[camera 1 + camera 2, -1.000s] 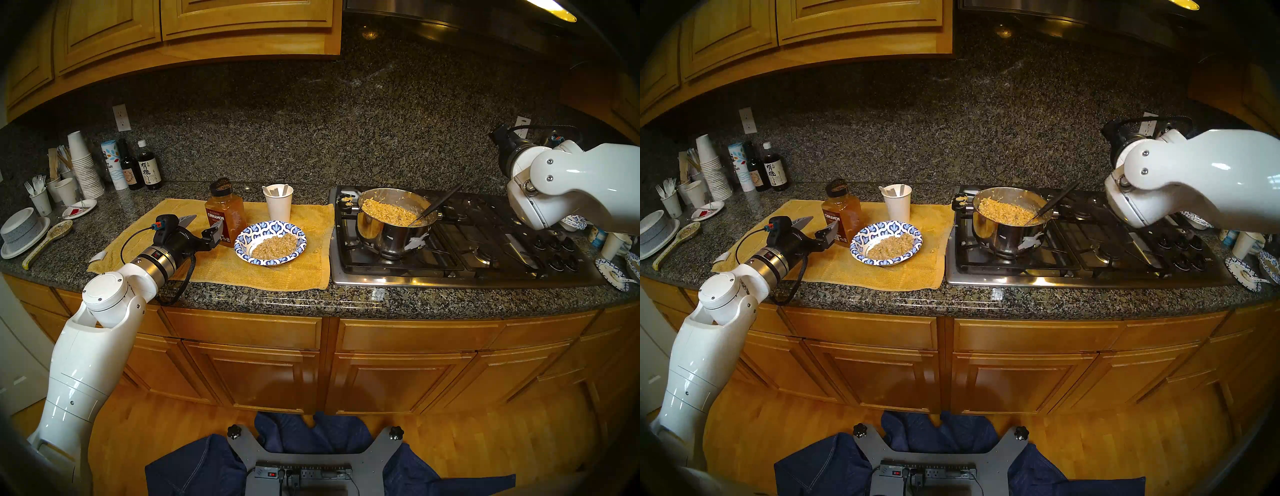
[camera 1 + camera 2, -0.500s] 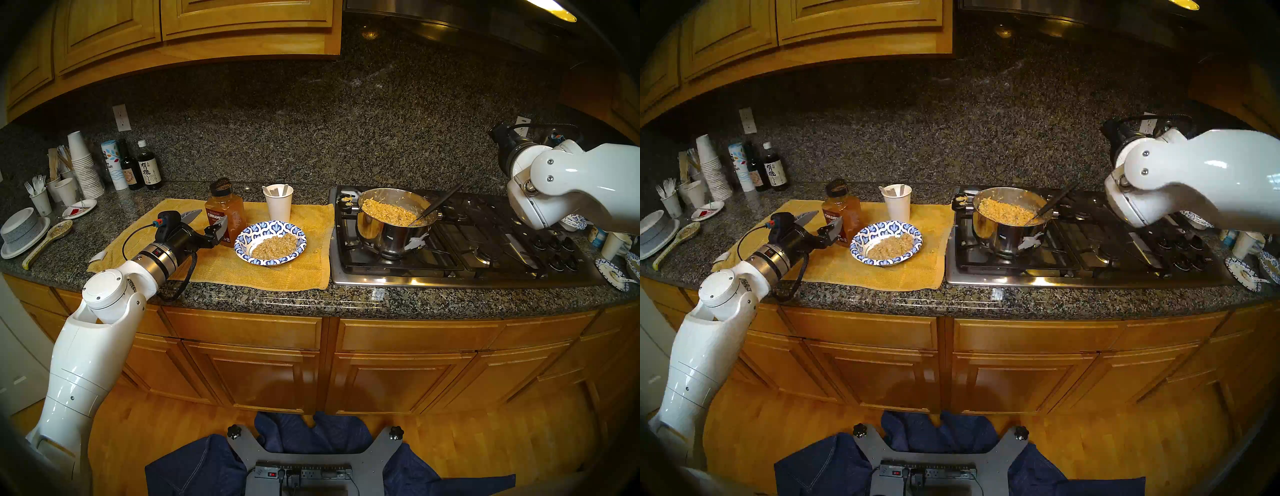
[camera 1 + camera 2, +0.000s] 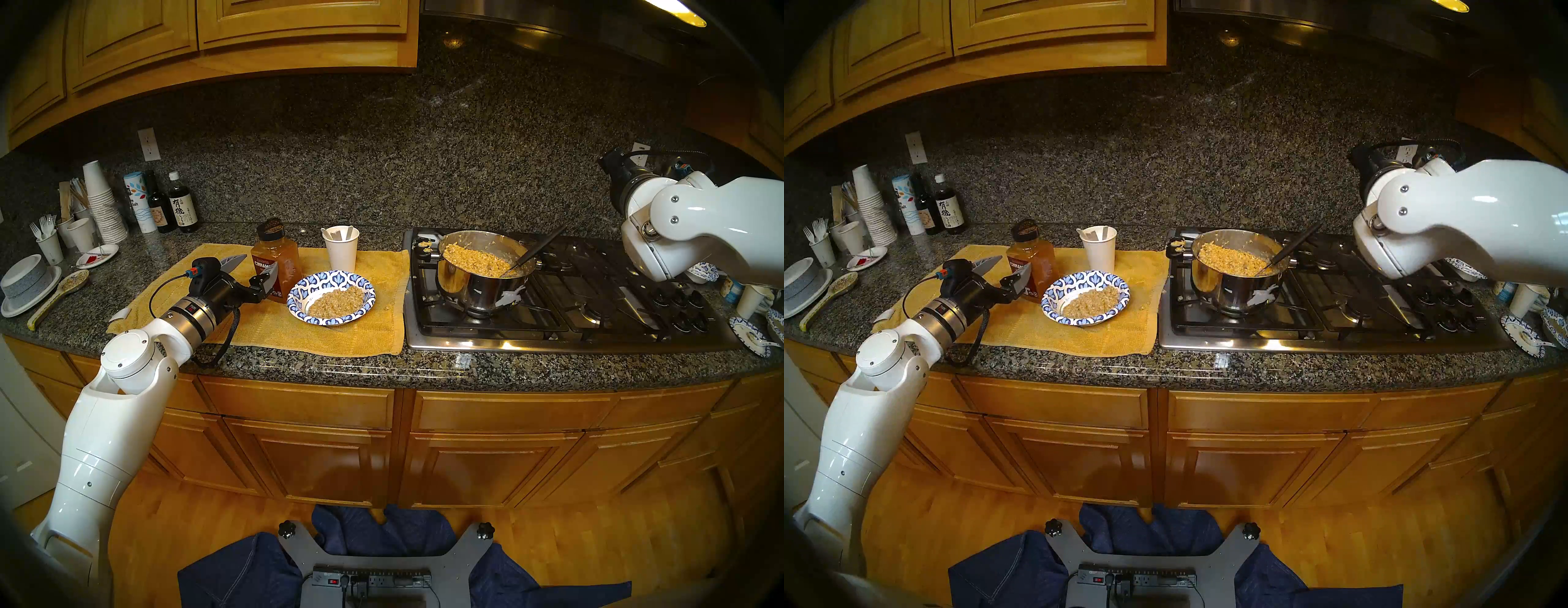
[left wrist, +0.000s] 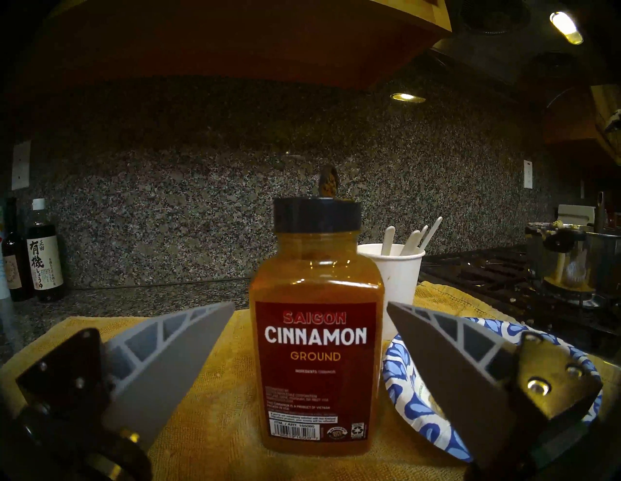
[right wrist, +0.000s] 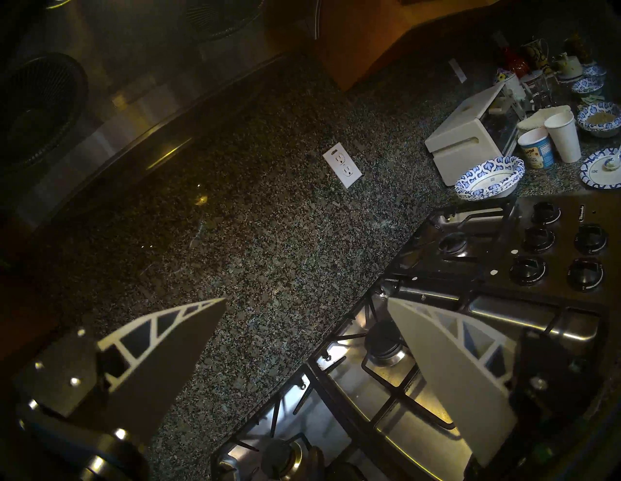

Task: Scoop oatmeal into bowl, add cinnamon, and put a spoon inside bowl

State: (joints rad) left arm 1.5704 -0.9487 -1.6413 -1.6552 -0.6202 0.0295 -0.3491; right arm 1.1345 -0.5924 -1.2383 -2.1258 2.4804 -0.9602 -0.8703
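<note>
The cinnamon (image 3: 278, 254) jar stands upright on the yellow towel, left of the bowl (image 3: 303, 293). The bowl has a blue leaf rim and holds a heap of oatmeal (image 3: 335, 302). More oatmeal (image 3: 475, 256) fills the pot. My left gripper (image 3: 259, 264) is open, level with the jar's label. In the left wrist view the cinnamon (image 4: 316, 339) sits centred between the two fingers of the left gripper (image 4: 311, 304), untouched. White plastic spoons (image 3: 340, 233) stand in a paper cup behind the bowl. My right gripper (image 5: 306, 299) hangs open and empty above the stove's back edge.
A steel pot (image 3: 462, 288) with a black-handled serving spoon (image 3: 541, 248) sits on the stove (image 3: 594, 316). Sauce bottles (image 3: 182, 208), stacked cups (image 3: 102, 204) and grey bowls (image 3: 25, 282) crowd the left counter. More patterned bowls (image 5: 487, 174) and cups lie right of the stove.
My left gripper has moved forward and a little up toward the cinnamon jar, its fingers now flanking the label. The right arm has stayed still.
</note>
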